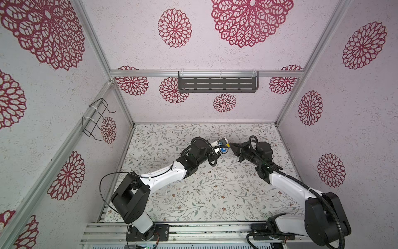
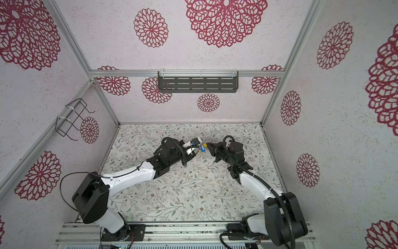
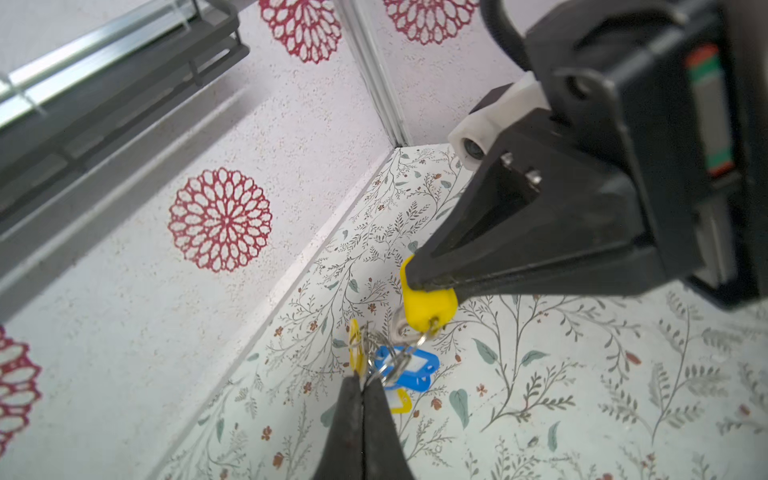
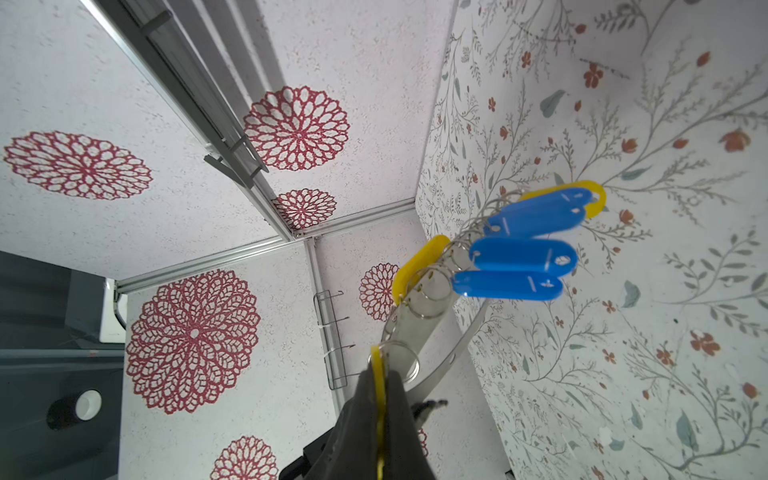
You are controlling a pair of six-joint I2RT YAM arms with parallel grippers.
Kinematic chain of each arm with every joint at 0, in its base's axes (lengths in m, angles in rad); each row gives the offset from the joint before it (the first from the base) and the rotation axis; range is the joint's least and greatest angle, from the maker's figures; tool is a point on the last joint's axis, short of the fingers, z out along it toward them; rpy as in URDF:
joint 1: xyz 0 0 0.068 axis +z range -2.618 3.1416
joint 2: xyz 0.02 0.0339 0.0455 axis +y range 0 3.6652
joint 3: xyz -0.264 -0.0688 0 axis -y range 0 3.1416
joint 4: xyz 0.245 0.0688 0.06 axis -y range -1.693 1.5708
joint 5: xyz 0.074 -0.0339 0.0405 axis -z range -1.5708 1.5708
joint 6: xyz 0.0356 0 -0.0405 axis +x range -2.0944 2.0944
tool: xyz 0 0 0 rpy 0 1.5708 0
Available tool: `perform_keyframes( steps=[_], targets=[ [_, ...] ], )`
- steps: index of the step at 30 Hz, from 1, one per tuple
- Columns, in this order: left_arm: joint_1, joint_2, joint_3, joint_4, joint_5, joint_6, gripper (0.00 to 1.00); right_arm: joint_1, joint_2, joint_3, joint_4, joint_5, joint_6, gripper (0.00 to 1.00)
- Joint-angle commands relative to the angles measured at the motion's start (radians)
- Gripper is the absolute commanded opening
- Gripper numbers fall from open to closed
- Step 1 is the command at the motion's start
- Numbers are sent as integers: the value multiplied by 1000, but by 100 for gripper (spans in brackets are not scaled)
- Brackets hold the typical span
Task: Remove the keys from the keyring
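Both arms are up off the floral table (image 1: 193,194) and nose to nose, with the bunch of keys (image 1: 224,149) (image 2: 202,148) hanging right between the two sets of fingertips in both top views. The left gripper (image 3: 362,384) has its jaws pressed tight together, metal showing at the very tip. It is pinching the band of the keyring (image 4: 452,360), whose flat grey curve runs away from those tips toward the other arm. Across from it, the right gripper (image 4: 380,372) is clamped hard on one yellow tag (image 3: 430,305), gripped edge-on between the black fingers. Only the rounded end and its small metal loop poke out past the tips, and that loop sits on the keyring. Just beyond the right gripper's tips the rest of the bunch fans out on the band: three blue tags (image 4: 523,255) stacked side by side, with other yellow tags (image 4: 419,259) on either side of them, their wire loops crowded together. From the left wrist view the cluster dangles just past the left gripper's closed tips, clear of the table below.
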Motion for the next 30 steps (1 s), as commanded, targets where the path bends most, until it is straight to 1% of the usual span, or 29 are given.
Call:
perform_keyframes(
  steps=[1, 3, 5, 7, 11, 13, 14, 16, 18, 20, 22, 25, 28, 30],
  targets=[
    [11, 11, 94, 43, -195, -321, 0, 24, 0, 40, -160, 50, -198, 0],
    [6, 28, 162, -40, -256, -522, 0, 49, 29, 83, -215, 66, -295, 0],
    [7, 41, 210, -108, -278, -685, 0, 90, 54, 130, -275, 112, -403, 0],
    [7, 37, 203, -96, -270, -798, 0, 119, 75, 143, -282, 140, -456, 0],
    [18, 4, 171, -66, -248, -945, 0, 137, 140, 160, -272, 136, -546, 0],
    [30, -16, 146, -30, -217, -977, 0, 134, 172, 168, -290, 139, -603, 0],
    [37, -28, 124, 16, -185, -973, 0, 124, 188, 176, -302, 134, -625, 0],
    [43, -48, 70, 126, -108, -929, 0, 87, 204, 189, -306, 104, -650, 0],
    [55, -60, 50, 142, -48, -920, 0, 48, 207, 211, -323, 84, -679, 0],
    [73, -66, 39, 154, 21, -941, 0, 7, 206, 257, -376, 74, -736, 0],
    [80, -72, 25, 200, 74, -945, 0, -22, 211, 313, -433, 58, -788, 0],
    [82, -80, 0, 270, 70, -952, 0, -31, 236, 365, -475, 21, -817, 0],
    [76, -58, -25, 346, 36, -974, 0, 2, 231, 341, -407, -30, -769, 0],
    [58, -30, -51, 399, 21, -960, 0, 20, 213, 335, -385, -32, -769, 0]
  ],
)
